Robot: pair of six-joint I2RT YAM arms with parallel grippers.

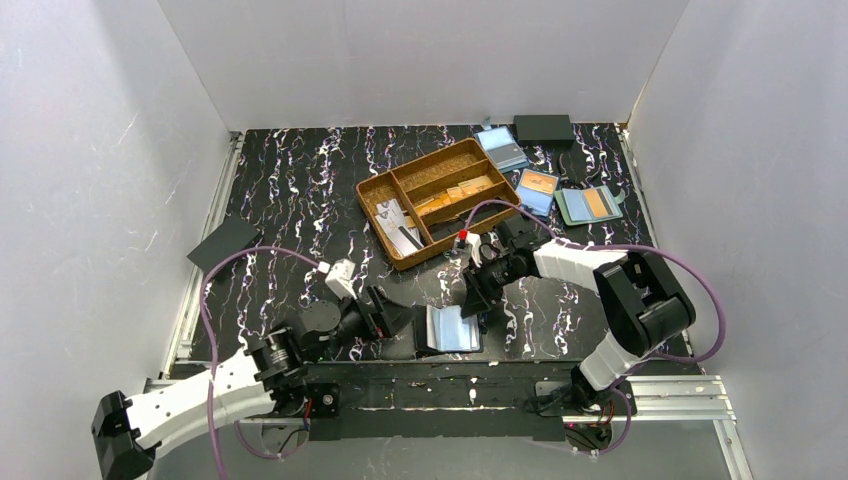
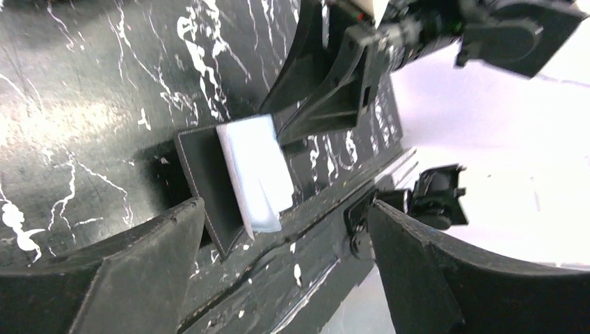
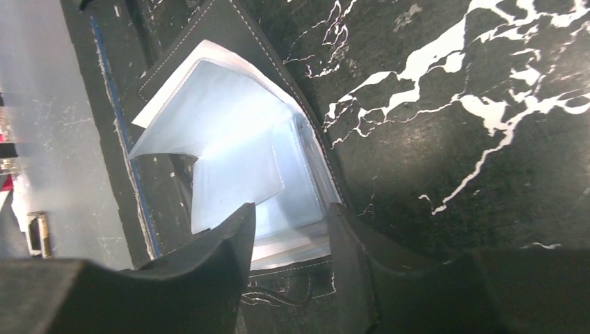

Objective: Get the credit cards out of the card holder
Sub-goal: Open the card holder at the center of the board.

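one black marbled tabletop, white walls

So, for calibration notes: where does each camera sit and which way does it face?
Top external: above and behind, looking down on the black white-veined table; left gripper and right gripper show.
Left wrist: on the left arm, facing the open black bifold card holder; left gripper below.
Right wrist: on the right arm, looking into the card holder; right gripper below.
Shared: all show the card holder.
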